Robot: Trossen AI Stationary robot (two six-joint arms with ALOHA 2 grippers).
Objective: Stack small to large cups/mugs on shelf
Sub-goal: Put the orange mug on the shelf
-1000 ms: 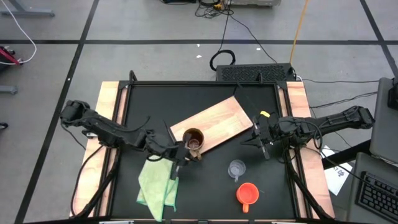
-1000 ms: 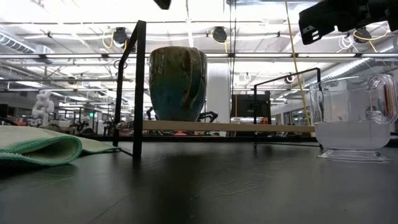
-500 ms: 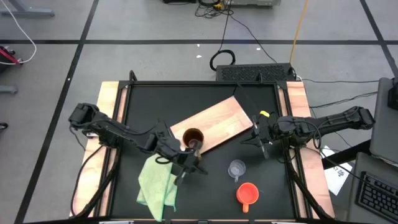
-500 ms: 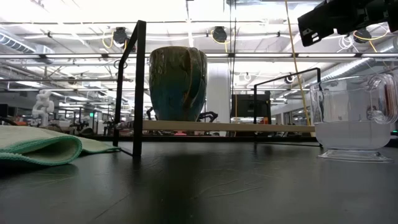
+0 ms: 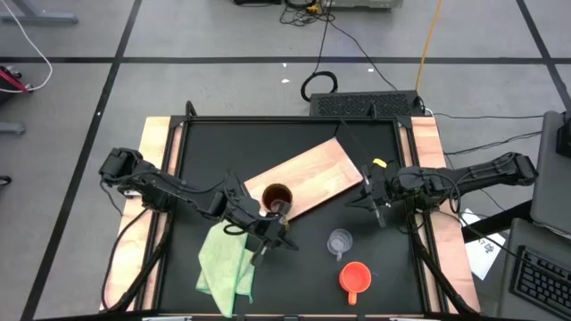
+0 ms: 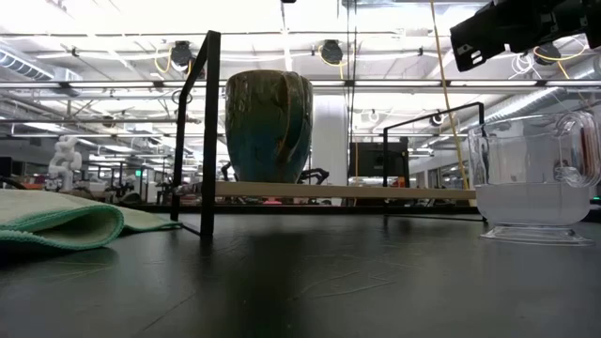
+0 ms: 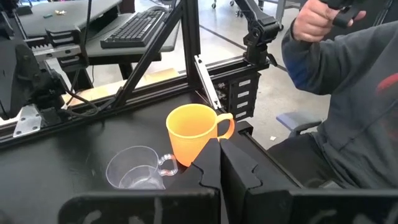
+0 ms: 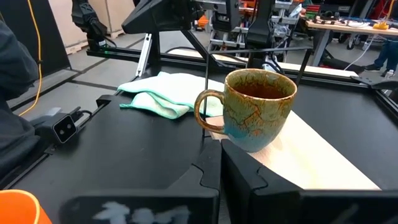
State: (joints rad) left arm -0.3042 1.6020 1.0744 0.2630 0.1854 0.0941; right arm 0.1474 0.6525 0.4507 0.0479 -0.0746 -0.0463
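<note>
Here the left gripper (image 5: 278, 239), fingers together and empty, partly hides the brown mug (image 5: 277, 198) at the shelf's (image 5: 312, 176) front corner; the right gripper (image 5: 369, 203) is likewise closed.

No text, label, brand or number could be read in any view. The keyboard (image 7: 134, 28) beyond the table showed keys too small to make out, and the paper (image 5: 486, 250) beside the table was illegible.

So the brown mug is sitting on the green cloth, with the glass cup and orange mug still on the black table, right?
Not quite. The brown mug stands on the wooden shelf, beside the green cloth, as the high view shows. The glass cup and orange mug are indeed on the black table.
</note>
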